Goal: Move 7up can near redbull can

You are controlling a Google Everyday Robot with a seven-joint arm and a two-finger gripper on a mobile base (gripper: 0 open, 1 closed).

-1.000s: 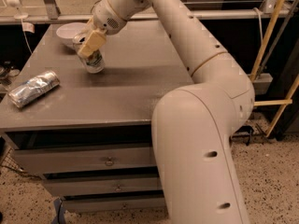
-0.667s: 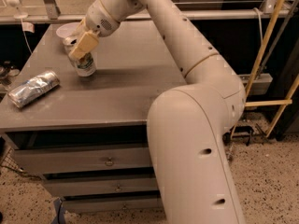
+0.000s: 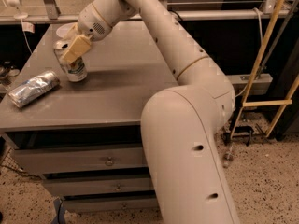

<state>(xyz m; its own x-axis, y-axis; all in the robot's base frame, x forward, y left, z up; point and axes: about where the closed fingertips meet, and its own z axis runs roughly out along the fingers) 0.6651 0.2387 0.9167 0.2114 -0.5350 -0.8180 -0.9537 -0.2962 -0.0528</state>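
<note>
- Mostly, the gripper (image 3: 70,54) is seen clamped on the 7up can (image 3: 77,72). One tan finger (image 3: 77,46) is laid across the can's upper front; the other is hidden behind the can.
- Much of the label is covered by that finger. Only the lower green-and-white band and part of the silver top can be made out.
- The 7up can is held upright, slightly tilted, over the left-middle of the table (image 3: 126,90). Whether its base is touching the top cannot be told.
- The redbull can (image 3: 33,88) is laid on its side near the table's left front corner. It is close to the 7up can on its left, with a narrow gap seen between them.
- A white bowl (image 3: 62,30) at the far left is half hidden behind the wrist.
- The table's right side is blocked by the arm (image 3: 187,78), so that edge is not seen.
- Bare top is seen in front of and to the right of the 7up can, out to the front edge.
- The drawers (image 3: 110,161) are hidden at the right by the arm. A yellow ladder (image 3: 267,50) is seen at the right, well apart from the table.
</note>
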